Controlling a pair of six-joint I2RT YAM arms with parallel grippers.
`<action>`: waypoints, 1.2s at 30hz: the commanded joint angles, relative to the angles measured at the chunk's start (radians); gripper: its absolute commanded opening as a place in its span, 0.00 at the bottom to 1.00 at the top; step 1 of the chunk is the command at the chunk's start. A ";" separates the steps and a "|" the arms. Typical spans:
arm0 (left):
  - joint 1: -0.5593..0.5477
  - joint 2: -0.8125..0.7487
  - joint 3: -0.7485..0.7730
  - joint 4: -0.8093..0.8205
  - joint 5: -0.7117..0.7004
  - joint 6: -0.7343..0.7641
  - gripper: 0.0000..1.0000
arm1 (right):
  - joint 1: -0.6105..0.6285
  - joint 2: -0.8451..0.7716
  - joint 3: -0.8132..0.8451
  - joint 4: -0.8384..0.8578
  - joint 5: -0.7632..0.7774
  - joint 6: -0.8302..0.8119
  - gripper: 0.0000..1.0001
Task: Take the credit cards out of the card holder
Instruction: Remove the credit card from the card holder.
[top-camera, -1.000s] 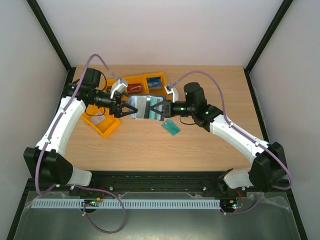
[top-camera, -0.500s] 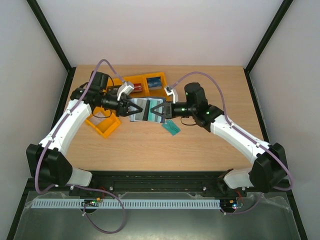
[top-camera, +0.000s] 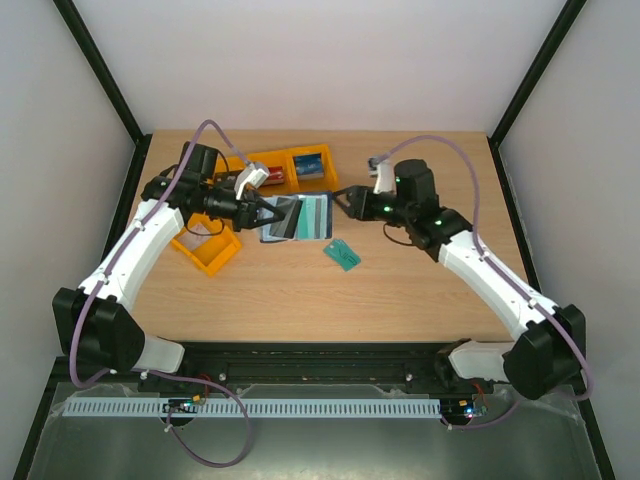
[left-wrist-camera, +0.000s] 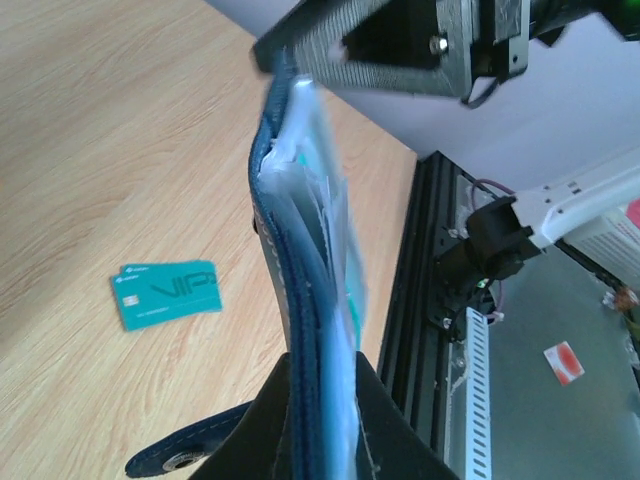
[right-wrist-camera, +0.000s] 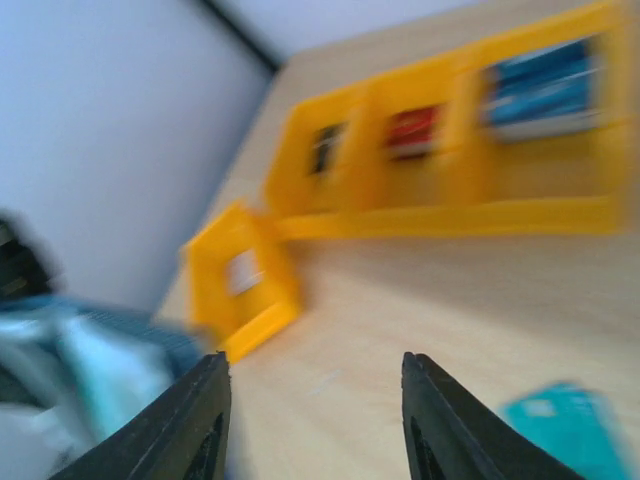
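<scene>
Top external: left pincer (top-camera: 262, 211) clamps card holder (top-camera: 305, 220); right pincer (top-camera: 349, 198) just beside.

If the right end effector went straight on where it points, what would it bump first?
Probably the card holder, held by the left end effector just ahead. The blurry wrist view shows it slightly to one side, so the right end effector might only graze it.

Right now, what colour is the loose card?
The loose card is teal; left wrist view shows it best.
</scene>
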 joint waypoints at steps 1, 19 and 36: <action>0.005 -0.024 -0.006 0.064 -0.074 -0.093 0.02 | -0.034 -0.075 0.068 -0.187 0.499 -0.041 0.44; 0.014 -0.024 0.052 -0.020 0.037 -0.031 0.02 | 0.167 -0.006 -0.147 0.558 -0.076 0.120 0.36; 0.036 -0.032 0.095 -0.144 0.208 0.118 0.02 | 0.167 0.082 -0.188 0.641 -0.177 0.158 0.44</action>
